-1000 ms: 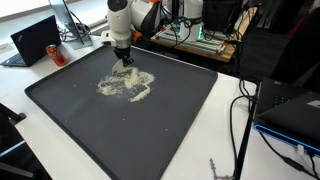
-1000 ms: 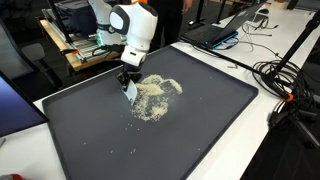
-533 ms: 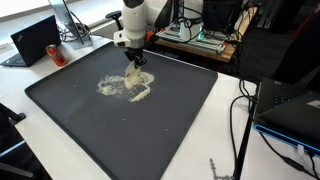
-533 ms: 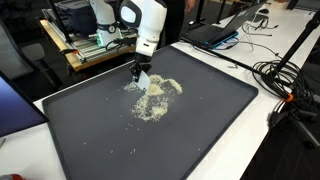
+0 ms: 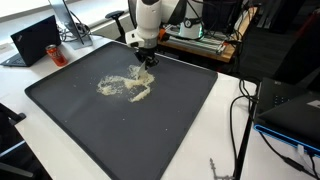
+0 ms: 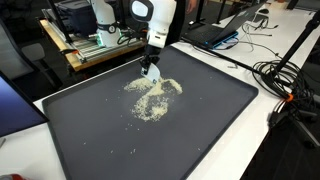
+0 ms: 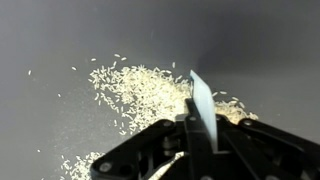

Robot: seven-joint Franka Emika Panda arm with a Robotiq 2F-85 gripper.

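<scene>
Nearest the onlooker, the dark tray [image 5: 120, 140] carries only a few stray grains. Toward mid-tray lies the grain pile [image 5: 127, 86], a loose pale patch with a curved tail, visible in both exterior views [image 6: 153, 92].

At the far edge of that pile stands the gripper [image 5: 146, 58], pointing down, its fingers clamped on a thin white card [image 7: 203, 105] held edge-down. In the wrist view the grains [image 7: 140, 90] spread beyond and to the left of the card, with a smaller cluster just beside its right face. Whether the card's lower edge touches the tray cannot be determined.

Judged step: sweeping the spread grains with the card, stroke position at the pile's far rim. The next stroke calls for the card edge kept low and square to the tray, drawn through the scattered part.

Beyond the tray: a laptop [image 5: 35, 40] and cluttered benches.
</scene>
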